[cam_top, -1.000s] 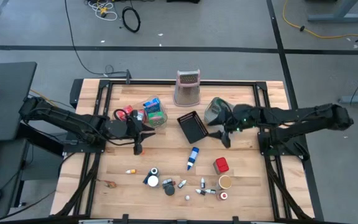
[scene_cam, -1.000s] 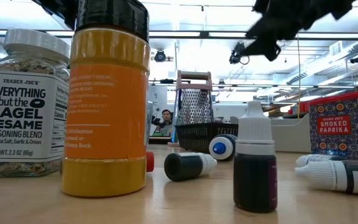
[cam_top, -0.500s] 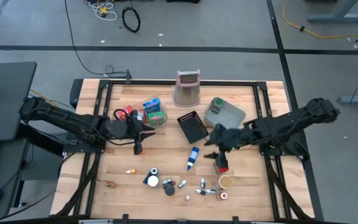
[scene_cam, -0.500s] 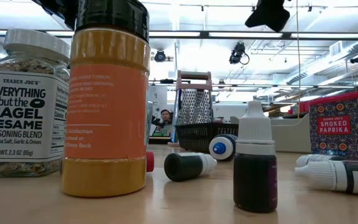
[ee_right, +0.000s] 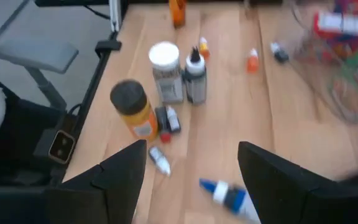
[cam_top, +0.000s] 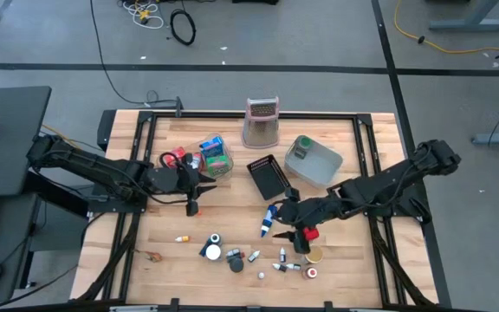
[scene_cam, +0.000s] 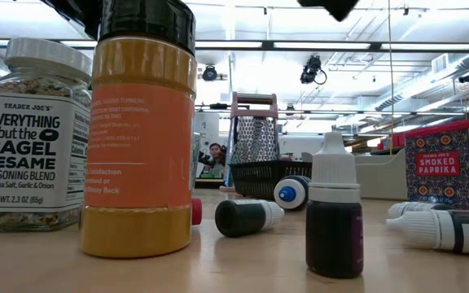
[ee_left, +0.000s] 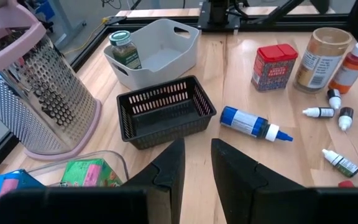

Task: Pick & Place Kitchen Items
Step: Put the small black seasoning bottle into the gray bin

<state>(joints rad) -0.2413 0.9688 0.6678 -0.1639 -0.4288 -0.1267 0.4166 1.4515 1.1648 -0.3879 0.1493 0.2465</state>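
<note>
My right gripper [cam_top: 285, 219] hangs open above the table's near middle, just right of the blue-white bottle [cam_top: 269, 219], which lies on its side. In the right wrist view the bottle [ee_right: 229, 194] shows low between the spread fingers, untouched. A red can [cam_top: 308, 230] stands partly under that arm, a tan jar [cam_top: 314, 254] close by. Small vials [cam_top: 232, 256] and spice jars [ee_right: 166, 71] sit along the near edge. My left gripper [cam_top: 194, 196] waits at mid-left, its fingers [ee_left: 169, 171] narrowly apart with nothing between them.
A grey bin [cam_top: 312, 159] with a green-lidded jar [ee_left: 124, 50] stands at the far right. Left of it are a black mesh basket [cam_top: 268, 176], a metal grater [cam_top: 262, 123], and a clear tray [cam_top: 208, 156] of packets. Bare wood lies at the near left.
My right gripper has swung from over the grey bin toward the near edge and the left, coming above the blue-white bottle and red can; its fingers have stayed spread. The bin now shows uncovered.
</note>
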